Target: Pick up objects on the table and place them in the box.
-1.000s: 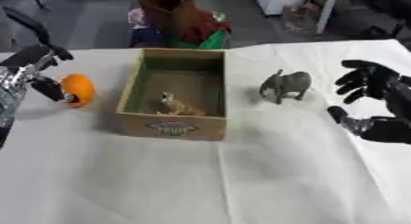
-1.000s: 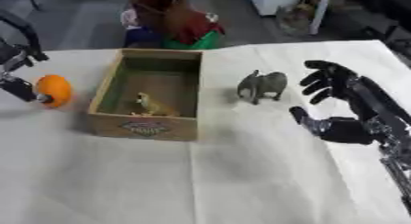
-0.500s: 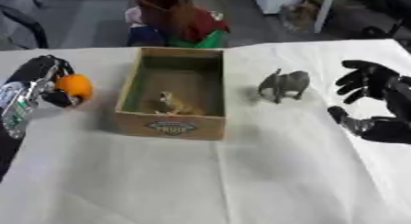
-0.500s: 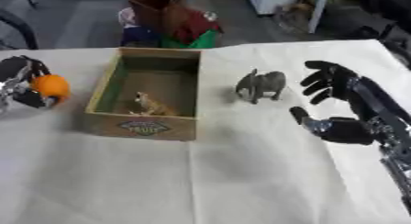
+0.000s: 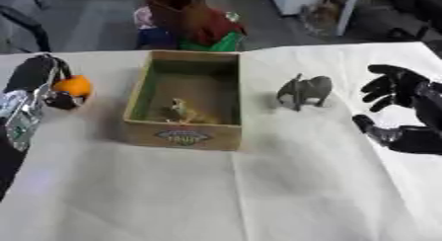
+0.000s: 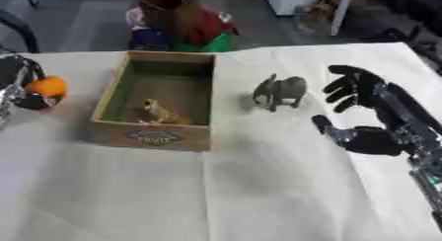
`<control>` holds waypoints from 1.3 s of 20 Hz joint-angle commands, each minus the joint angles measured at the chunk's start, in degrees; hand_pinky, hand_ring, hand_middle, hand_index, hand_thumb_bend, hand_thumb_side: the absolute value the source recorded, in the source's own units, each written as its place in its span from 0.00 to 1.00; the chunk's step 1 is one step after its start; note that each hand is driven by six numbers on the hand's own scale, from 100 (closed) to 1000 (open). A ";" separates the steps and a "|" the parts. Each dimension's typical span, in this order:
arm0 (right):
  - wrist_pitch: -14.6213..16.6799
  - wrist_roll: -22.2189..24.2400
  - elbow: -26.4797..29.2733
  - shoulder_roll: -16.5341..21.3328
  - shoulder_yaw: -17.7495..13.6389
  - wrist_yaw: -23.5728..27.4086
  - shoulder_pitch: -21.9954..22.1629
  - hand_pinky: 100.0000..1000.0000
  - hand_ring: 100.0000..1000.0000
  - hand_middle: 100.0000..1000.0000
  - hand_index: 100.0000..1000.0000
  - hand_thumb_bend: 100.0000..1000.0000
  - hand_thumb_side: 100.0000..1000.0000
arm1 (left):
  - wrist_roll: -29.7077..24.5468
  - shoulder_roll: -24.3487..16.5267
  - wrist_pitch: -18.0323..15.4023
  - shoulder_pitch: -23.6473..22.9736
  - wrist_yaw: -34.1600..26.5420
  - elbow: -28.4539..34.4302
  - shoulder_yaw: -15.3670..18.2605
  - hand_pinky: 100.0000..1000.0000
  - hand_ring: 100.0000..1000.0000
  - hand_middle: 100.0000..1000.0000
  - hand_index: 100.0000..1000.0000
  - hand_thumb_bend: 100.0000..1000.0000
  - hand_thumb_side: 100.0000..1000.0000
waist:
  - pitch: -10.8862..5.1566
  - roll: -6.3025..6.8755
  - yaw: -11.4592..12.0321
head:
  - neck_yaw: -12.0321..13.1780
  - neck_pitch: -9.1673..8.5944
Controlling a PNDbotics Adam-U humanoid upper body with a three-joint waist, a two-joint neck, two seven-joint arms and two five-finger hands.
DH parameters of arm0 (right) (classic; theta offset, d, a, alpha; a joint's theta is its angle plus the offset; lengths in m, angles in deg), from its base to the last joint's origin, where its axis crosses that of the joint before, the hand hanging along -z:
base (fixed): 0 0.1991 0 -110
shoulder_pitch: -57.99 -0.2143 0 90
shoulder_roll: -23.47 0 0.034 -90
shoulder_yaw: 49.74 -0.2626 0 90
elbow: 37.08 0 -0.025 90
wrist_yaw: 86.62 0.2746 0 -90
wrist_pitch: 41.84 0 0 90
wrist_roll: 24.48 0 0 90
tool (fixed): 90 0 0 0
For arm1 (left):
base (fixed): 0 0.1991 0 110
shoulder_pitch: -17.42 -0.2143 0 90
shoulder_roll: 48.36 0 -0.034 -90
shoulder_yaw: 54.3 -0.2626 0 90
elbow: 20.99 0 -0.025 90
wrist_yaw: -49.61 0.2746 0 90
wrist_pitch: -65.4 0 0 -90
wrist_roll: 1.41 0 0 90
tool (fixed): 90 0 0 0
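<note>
Covering nearly the whole view, a white cloth-covered table (image 5: 259, 195) carries everything, creased down its middle. On it, left of centre, stands an open cardboard box (image 5: 184, 134) with a green inner lining and a printed label on its near wall. To the right of the table the robot's right hand (image 6: 367, 114) hangs well above the cloth, palm turned toward the box, fingers spread apart and relaxed with the thumb reaching out low; it holds nothing. At the left edge the left hand (image 5: 34, 79) is curled round an orange ball (image 5: 73, 85), fingers wrapped over its top and far side, the ball sitting beside the box's left wall, outside it; whether the ball is lifted off the cloth cannot be told. Between the box and the right hand stands a grey toy elephant (image 5: 305, 90), upright on its legs, apart from both and roughly midway. Inside the box, on its floor toward the near wall, lies a small tan animal figure (image 5: 183, 112), its kind too blurred to make out.
</note>
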 commanded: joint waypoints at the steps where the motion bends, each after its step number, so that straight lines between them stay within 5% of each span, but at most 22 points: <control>1: 0.08 0.20 0.27 1.13 -0.56 0.31 -0.57 0.55 0.64 0.63 0.91 0.27 0.00 | 0.60 -0.85 -2.17 3.97 -2.37 4.88 -1.26 0.52 0.35 0.20 0.38 0.47 0.00 | -1.15 0.05 0.03 | 0.24 0.27; 8: 0.10 0.63 0.29 0.86 -0.18 0.42 -1.00 0.55 0.64 0.62 0.91 0.27 0.00 | -5.38 4.07 -6.99 7.59 -6.91 13.91 -7.71 0.54 0.38 0.23 0.41 0.49 0.00 | -1.27 -0.13 -0.42 | 1.03 0.22; 16: 0.10 1.01 0.29 0.33 0.14 0.61 -1.54 0.55 0.63 0.62 0.91 0.27 0.00 | -13.39 9.39 -10.07 7.32 -5.64 13.56 -10.91 0.59 0.48 0.39 0.55 0.53 0.00 | -1.09 -0.41 -1.53 | 1.63 -0.20; 20: 0.11 0.95 0.25 0.35 0.02 0.62 -1.51 0.55 0.63 0.62 0.91 0.27 0.00 | -15.96 9.92 -11.33 6.13 -6.45 13.20 -11.16 0.65 0.59 0.55 0.66 0.72 0.00 | -0.94 -0.45 -1.49 | 1.57 -0.18; 24: 0.12 0.79 0.17 0.48 -0.18 0.54 -1.44 0.55 0.64 0.62 0.91 0.27 0.00 | -18.54 8.97 -11.76 4.65 -9.35 14.18 -10.67 0.73 0.72 0.71 0.75 0.78 0.00 | -0.87 -0.35 -0.98 | 1.27 -0.16; 26: 0.13 0.68 0.10 0.54 -0.31 0.47 -1.43 0.55 0.64 0.62 0.91 0.27 0.00 | -19.21 8.03 -11.72 3.78 -10.88 15.76 -10.17 0.75 0.75 0.74 0.78 0.84 0.09 | -0.81 -0.32 -0.70 | 1.02 -0.15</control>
